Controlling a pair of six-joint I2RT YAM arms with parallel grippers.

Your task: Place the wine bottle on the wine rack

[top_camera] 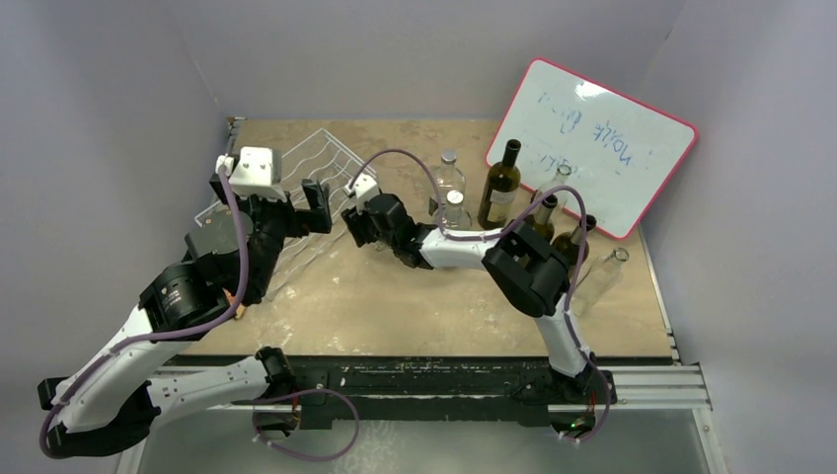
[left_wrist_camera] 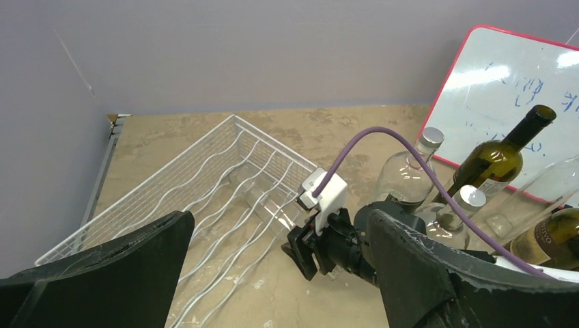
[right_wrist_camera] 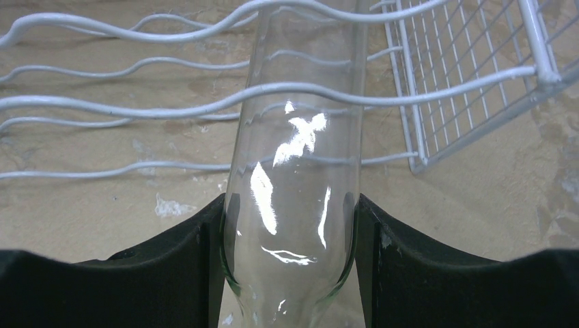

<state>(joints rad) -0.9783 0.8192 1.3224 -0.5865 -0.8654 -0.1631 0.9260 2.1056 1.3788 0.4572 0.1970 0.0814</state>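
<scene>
My right gripper [right_wrist_camera: 290,246] is shut on a clear glass wine bottle [right_wrist_camera: 293,157], its black fingers [right_wrist_camera: 171,260] pressed against the shoulder on both sides. The bottle lies lengthways, its body reaching between the upper and lower wavy rods of the white wine rack [right_wrist_camera: 464,82] near the rack's corner. In the left wrist view the bottle [left_wrist_camera: 270,205] shows faintly in a groove, ahead of the right gripper [left_wrist_camera: 311,249]. From above, the wine rack [top_camera: 316,158] sits at the back left. My left gripper [top_camera: 294,212] hangs open over it, holding nothing.
A dark green bottle [top_camera: 499,183], clear capped bottles [top_camera: 447,178] and brown bottles [top_camera: 572,237] stand at the back right, before a pink-edged whiteboard [top_camera: 592,143]. Another clear bottle [top_camera: 599,279] leans near the right edge. Grey walls close in three sides.
</scene>
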